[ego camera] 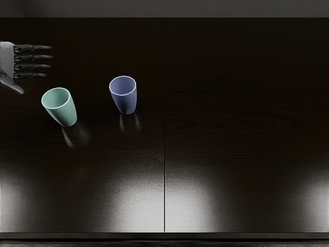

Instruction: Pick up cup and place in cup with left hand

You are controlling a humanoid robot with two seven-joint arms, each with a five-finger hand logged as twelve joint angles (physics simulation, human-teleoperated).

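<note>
Head view, and here's the left hand (11, 63) at the picture's left edge, open and holding nothing, its straight dark fingers reaching toward the right side of the picture! The thumb slants down near the pale mint-green, smooth, tapered cup (65, 112), apart from it. That cup stands upright on the dark, glossy wood-grain table (221, 134). And over to its right, a periwinkle-blue, smooth, tapered cup (126, 101), upright too, between the green one and the table's thin straight seam (164, 149). The cups stand apart, mouths up!
</note>
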